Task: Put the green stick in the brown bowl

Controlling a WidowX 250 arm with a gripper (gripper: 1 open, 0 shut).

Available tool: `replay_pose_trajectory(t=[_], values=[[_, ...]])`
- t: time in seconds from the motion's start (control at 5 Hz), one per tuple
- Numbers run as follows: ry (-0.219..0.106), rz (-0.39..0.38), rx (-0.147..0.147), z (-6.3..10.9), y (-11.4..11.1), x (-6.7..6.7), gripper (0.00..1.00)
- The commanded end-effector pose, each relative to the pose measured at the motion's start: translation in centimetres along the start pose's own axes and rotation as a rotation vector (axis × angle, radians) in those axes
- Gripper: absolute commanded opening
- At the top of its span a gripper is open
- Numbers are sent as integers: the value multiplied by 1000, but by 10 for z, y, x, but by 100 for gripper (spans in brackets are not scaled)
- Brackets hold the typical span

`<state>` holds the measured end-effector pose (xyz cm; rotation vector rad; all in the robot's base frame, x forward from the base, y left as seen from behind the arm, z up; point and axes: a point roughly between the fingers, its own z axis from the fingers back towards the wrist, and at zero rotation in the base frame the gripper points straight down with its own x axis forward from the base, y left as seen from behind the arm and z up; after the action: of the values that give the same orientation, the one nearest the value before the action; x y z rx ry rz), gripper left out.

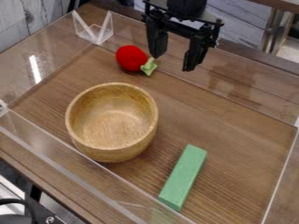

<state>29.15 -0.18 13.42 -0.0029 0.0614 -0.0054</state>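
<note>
The green stick (184,176) lies flat on the wooden table at the front right, a plain mid-green block angled slightly. Just left of it stands the brown bowl (111,120), round, thick-walled and with nothing inside. My gripper (172,54) hangs at the back, pointing down, its two black fingers (153,40) spread wide with nothing between them. It is well behind both the bowl and the stick, beside a red toy.
A red strawberry-like toy (133,59) with a small green leaf sits just left of the gripper. Clear acrylic walls (35,144) ring the table. A clear folded stand (93,30) is at the back left.
</note>
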Motion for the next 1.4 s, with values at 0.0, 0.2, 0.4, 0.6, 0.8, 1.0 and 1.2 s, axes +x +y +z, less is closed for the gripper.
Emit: replay_pose_trajectory(t=[0.0, 0.2, 0.4, 0.6, 0.8, 1.0, 1.2], values=[[33, -39, -2, -15, 1, -9, 100], [44, -75, -12, -27, -22, -35, 100], [36, -159, -10, -52, -43, -62, 100], [21, -208, -10, -85, -65, -81, 100], [-27, -163, -13, -106, -62, -90, 100], [-100, -132, -30, -112, -56, -92, 100], [-127, -66, -43, -114, -63, -85, 100]])
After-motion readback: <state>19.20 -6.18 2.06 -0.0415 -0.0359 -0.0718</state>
